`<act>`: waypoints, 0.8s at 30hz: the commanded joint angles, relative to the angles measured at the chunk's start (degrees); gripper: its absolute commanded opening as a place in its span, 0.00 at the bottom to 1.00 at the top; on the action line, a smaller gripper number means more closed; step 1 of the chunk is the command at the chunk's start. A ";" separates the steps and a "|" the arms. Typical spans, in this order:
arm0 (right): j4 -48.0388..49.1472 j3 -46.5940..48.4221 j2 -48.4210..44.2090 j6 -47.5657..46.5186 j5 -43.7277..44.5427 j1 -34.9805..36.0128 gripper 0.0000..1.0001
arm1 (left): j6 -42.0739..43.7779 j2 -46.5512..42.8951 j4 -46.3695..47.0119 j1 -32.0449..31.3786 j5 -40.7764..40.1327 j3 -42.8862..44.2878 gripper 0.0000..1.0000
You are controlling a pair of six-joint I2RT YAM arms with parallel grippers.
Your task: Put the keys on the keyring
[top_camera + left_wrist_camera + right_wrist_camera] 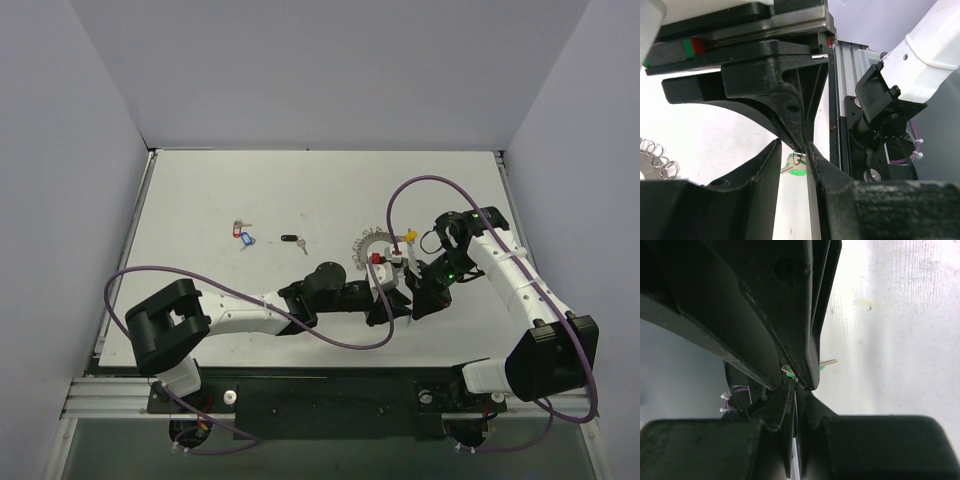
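The keyring (pixel 368 243), fringed with small loops (pixel 657 161), lies mid-table with a yellow tag (pixel 408 237). Just in front of it the two grippers meet tip to tip. My right gripper (pixel 415 300) (pixel 799 387) is shut on the small ring of a green-headed key (pixel 796 170) (pixel 821 369), which hangs at its tips. My left gripper (pixel 385 308) (pixel 792 150) stands with its jaws narrowly apart on either side of that key. A gap still shows between its fingers (pixel 771 180).
More keys lie loose on the table to the left: a red and blue pair (pixel 242 236) and a black one (pixel 292 240). Purple cables (pixel 400 200) loop over both arms. The rail at the table's near edge (pixel 845 90) runs in front of the grippers.
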 commanded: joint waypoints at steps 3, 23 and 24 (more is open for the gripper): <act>-4.62 1.26 0.37 -1.17 -1.75 0.48 0.00 | 0.10 0.60 -0.80 -0.27 2.25 3.55 0.35; -5.24 1.43 0.46 -1.70 -2.10 0.39 0.00 | 2.82 1.57 -6.61 -0.54 3.31 5.58 0.29; -5.24 1.43 0.55 -1.61 -2.19 0.39 0.00 | 2.82 1.30 -6.34 -0.54 3.04 5.23 0.29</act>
